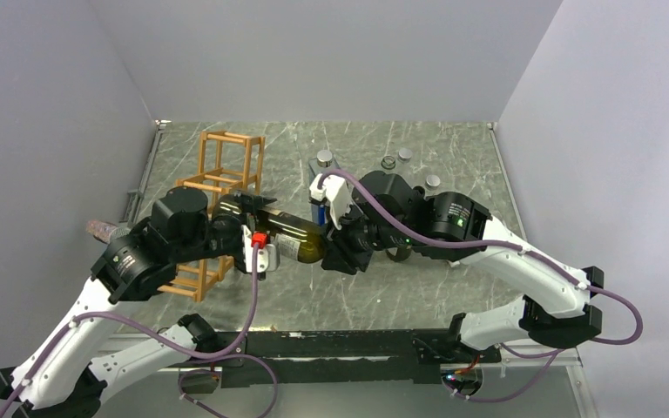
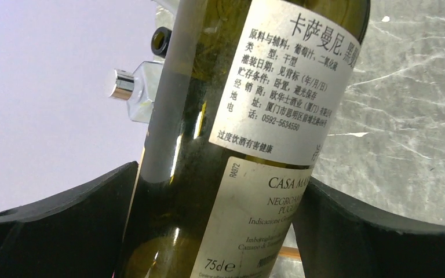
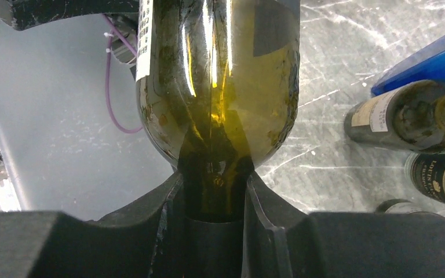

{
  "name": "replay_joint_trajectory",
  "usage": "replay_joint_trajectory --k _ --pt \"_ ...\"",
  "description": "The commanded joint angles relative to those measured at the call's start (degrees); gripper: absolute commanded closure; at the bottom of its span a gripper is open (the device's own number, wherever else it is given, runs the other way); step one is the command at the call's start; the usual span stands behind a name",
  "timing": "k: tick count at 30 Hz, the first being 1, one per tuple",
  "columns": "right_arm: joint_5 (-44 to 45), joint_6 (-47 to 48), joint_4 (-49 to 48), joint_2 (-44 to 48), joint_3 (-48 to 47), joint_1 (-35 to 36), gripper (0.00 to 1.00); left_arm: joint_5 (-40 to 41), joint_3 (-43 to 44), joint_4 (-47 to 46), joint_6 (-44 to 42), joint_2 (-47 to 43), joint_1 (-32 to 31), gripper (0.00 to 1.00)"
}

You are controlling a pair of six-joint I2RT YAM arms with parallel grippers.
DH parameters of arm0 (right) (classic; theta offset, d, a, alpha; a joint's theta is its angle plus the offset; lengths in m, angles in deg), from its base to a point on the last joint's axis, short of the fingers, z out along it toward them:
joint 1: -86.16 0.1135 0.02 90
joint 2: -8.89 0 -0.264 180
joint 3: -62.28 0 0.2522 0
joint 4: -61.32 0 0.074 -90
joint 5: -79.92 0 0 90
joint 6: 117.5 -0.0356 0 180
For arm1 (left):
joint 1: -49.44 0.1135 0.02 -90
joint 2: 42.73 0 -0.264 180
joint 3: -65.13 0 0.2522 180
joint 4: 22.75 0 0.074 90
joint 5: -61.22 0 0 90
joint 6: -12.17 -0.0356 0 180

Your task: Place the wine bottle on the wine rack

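A dark green wine bottle with white labels hangs level above the table, held by my right gripper. My left gripper is open around its wide body; in the left wrist view the black fingers are on both sides of the labelled bottle. My right gripper is shut on the neck; in the right wrist view the neck sits between the fingers below the shoulder of the bottle. The orange-brown wooden wine rack stands at the left, partly hidden behind my left arm.
A blue box and a clear capped bottle stand behind the held bottle. Small jars sit at the back. Other dark bottles stand near the blue box under my right arm. Grey walls close in both sides.
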Motion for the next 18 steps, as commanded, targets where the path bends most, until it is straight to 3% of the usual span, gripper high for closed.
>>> replay_joint_trajectory --k 1,8,18 --pt "2.8 1.3 -10.3 1.8 -0.8 0.5 1.0 4.0 2.5 -2.5 1.7 -1.9 0.1 0.01" --pt "3.9 2.1 -14.4 2.7 5.5 0.2 1.0 10.8 -0.6 -6.8 4.9 -7.5 0.0 0.01" --pt "0.2 2.7 -15.4 3.2 6.5 -0.8 1.0 6.1 -0.8 -0.8 3.6 -9.6 0.1 0.01"
